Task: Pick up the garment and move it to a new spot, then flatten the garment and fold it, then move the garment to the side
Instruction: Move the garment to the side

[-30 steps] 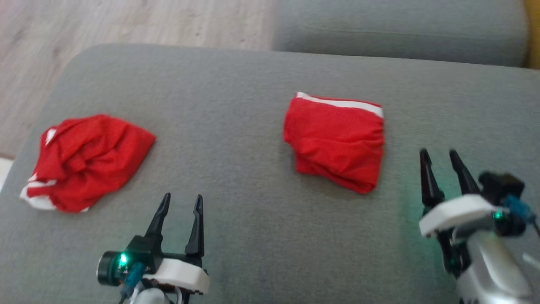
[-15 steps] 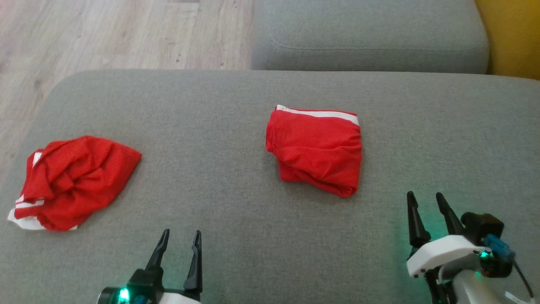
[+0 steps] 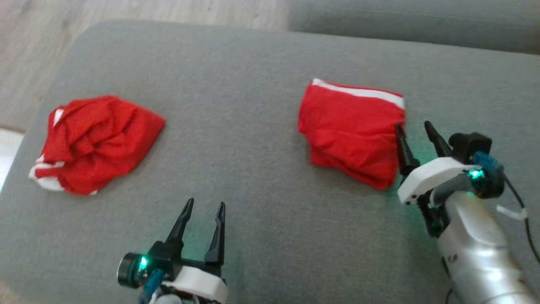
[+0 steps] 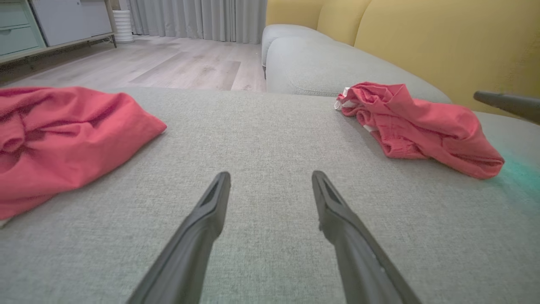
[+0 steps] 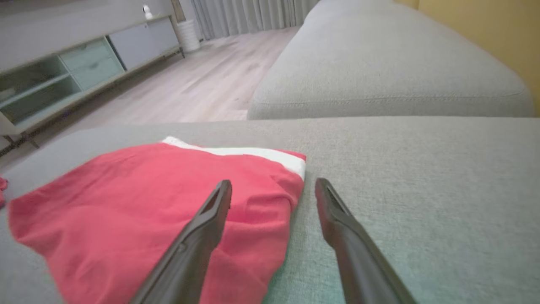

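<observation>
The garment (image 3: 350,126) lies folded in a red block with a white band along its far edge, right of centre on the grey cushion. My right gripper (image 3: 412,125) is open at its right edge; in the right wrist view the left finger (image 5: 202,228) hangs over the red cloth (image 5: 147,202) and the right finger stands over bare cushion, the right gripper (image 5: 274,181) holding nothing. My left gripper (image 3: 206,202) is open and empty near the front, over bare cushion between the two red pieces. The left wrist view shows the left gripper (image 4: 271,175) with the garment (image 4: 422,126) at far right.
A bunched red mesh piece (image 3: 97,143) with white stripes lies at the cushion's left end, also at left as the bunched piece (image 4: 63,131). The grey cushion (image 3: 253,105) drops to wooden floor (image 3: 33,42) on the left. Another grey cushion (image 3: 413,21) lies behind, with a yellow backrest (image 4: 443,42).
The head camera has shifted. My right gripper has moved forward from below and right of the garment to its right edge. The left gripper stays open over bare cushion.
</observation>
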Controlling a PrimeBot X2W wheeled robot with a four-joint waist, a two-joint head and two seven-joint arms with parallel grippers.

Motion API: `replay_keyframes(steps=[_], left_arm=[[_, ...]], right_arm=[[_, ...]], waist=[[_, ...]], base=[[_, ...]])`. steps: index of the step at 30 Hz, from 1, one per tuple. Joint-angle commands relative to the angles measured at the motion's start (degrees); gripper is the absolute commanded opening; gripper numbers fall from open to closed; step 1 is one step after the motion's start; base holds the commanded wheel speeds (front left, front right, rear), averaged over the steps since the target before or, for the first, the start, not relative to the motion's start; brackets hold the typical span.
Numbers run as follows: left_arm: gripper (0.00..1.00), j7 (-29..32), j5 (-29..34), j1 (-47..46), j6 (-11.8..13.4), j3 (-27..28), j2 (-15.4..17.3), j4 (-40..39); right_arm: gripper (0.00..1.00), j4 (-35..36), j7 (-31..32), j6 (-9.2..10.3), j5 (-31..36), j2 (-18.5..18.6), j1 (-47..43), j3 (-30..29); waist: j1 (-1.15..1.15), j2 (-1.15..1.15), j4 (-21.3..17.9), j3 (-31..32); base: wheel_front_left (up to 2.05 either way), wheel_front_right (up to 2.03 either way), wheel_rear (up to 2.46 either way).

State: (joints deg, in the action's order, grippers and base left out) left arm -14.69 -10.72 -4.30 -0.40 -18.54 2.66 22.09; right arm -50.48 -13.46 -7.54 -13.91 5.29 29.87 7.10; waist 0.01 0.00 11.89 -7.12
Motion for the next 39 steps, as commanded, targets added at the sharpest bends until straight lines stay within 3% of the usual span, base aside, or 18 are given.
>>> replay_keyframes(steps=[1,7,8,9,10,14,21,22,25,26,30,35,39], left_arm=[[1.0,-0.3,-0.62,-2.24,0.52,0.9,0.21,-1.77],[1.0,-0.3,-1.86,-3.07,1.48,-0.55,0.21,-2.13],[1.0,-0.3,-2.22,-3.05,1.63,-0.5,0.21,-2.11],[1.0,-0.3,-2.42,-3.01,1.74,-0.36,0.21,-2.16],[1.0,-0.3,-2.49,-2.93,1.88,-0.16,0.21,-2.25],[1.0,-0.3,-1.96,-2.7,1.71,0.69,0.21,-2.16],[1.0,-0.3,-0.49,-4.1,-0.2,0.87,0.21,-2.06],[1.0,-0.3,-0.49,-4.1,-0.2,0.87,0.21,-2.06],[1.0,-0.3,-0.6,-5.16,-1.42,-0.14,0.21,-2.39],[1.0,-0.3,-0.69,-5.81,-2.17,-0.99,0.21,-2.62],[1.0,-0.3,-1.24,-7.1,-3.17,-2.7,0.21,-4.16],[1.0,-0.3,-1.87,-8.34,-3.71,-5.36,0.21,-5.06],[1.0,-0.3,-2.03,-8.44,-3.9,-6.48,0.21,-4.35]], right_arm=[[1.0,-1.09,0.59,0.05,1.24,0.52,1.83,0.59],[1.0,-10.52,3.41,0.05,4.46,0.72,4.17,-2.26],[0.76,-11.62,3.32,0.05,4.99,0.78,4.15,-2.59],[0.18,-12.41,2.96,0.05,5.14,0.64,4.17,-2.99],[0.0,-12.91,2.36,0.05,5.26,0.51,4.2,-3.27],[0.0,-13.17,-0.15,0.05,5.99,0.42,4.44,-3.99],[0.0,-10.62,-1.45,0.05,6.65,-0.55,4.53,-3.43],[0.0,-10.62,-1.45,0.05,6.65,-0.55,4.53,-3.43],[0.0,-9.19,-1.5,0.05,6.69,-1.07,3.72,-1.82],[0.0,-8.35,-1.51,0.05,6.44,-1.35,2.9,-0.45],[0.0,-7.28,-1.52,0.05,5.15,-1.72,1.11,2.59],[0.0,-5.81,-1.52,0.05,3.23,-1.85,-0.52,4.8],[0.0,-5.26,-1.53,0.05,2.23,-0.96,-0.65,5.89]], waist=[[-0.01,0.0,3.15,-2.82],[-0.01,0.0,5.64,-4.84],[-0.01,0.0,5.62,-4.94],[-0.01,0.0,5.41,-5.0],[-0.01,0.0,5.0,-4.98],[-0.01,0.0,1.16,-4.07],[-0.01,0.0,-12.18,-1.37],[-0.01,0.0,-12.18,-1.37],[-0.01,0.0,-18.84,-0.71],[-0.01,0.0,-22.94,-0.55],[-0.01,0.0,-29.43,-0.62],[-0.01,0.0,-33.66,-1.5],[-0.01,0.0,-34.31,-2.38]], base=[[0.0,0.0,0.0],[0.0,0.0,0.0],[0.0,0.0,0.0],[0.0,0.0,0.0],[0.0,0.0,0.0],[0.0,0.0,0.0],[0.0,0.0,0.0],[0.0,0.0,0.0],[0.0,0.0,0.0],[0.0,0.0,0.0],[0.0,0.0,0.0],[0.0,0.0,0.0],[0.0,0.0,0.0]])
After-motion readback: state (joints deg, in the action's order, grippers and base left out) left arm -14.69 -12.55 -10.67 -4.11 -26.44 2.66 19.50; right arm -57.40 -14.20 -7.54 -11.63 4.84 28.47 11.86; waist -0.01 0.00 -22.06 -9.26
